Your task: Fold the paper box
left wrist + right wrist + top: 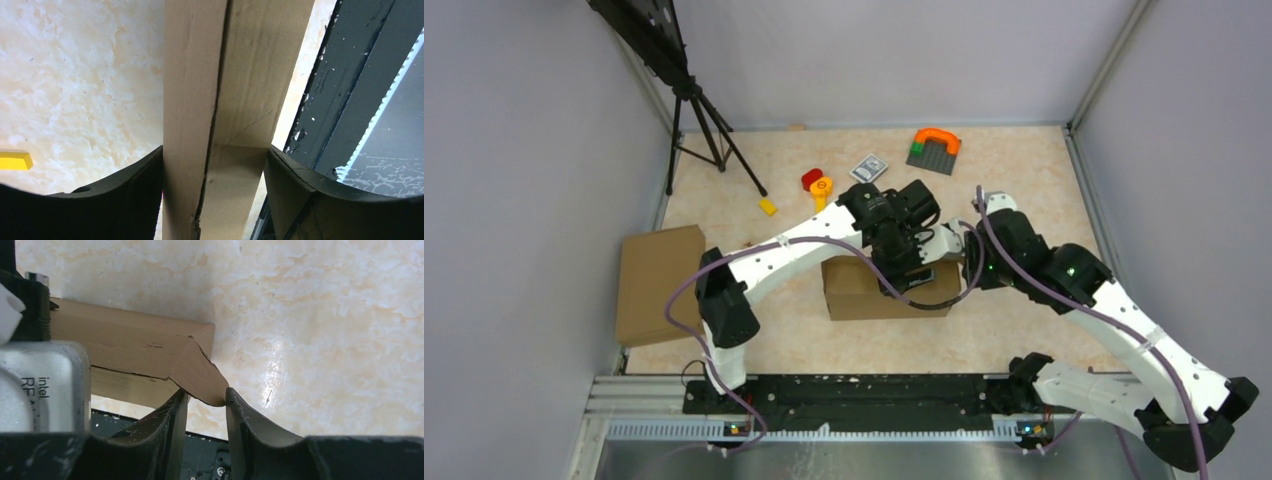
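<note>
The paper box [856, 292] lies mid-table as a shallow brown box. In the left wrist view its narrow side [220, 100], split by a dark seam, fills the gap between my fingers. My left gripper [902, 262] [215, 150] is shut on it, with a pad against each face. My right gripper [951, 248] [206, 392] stands open at the box's right end. A loose rounded corner flap [200, 377] sticks out there, its tip resting on the tip of one finger [235, 400]. The flap's end sits between those jaws.
A second brown box [659, 285] sits at the table's left edge. At the back are a tripod [699, 120], red and yellow toys [815, 182], a yellow block [768, 206] [15, 160], a card pack [869, 167] and a grey plate with an orange arch [935, 148]. A black rail [844, 395] runs along the near edge.
</note>
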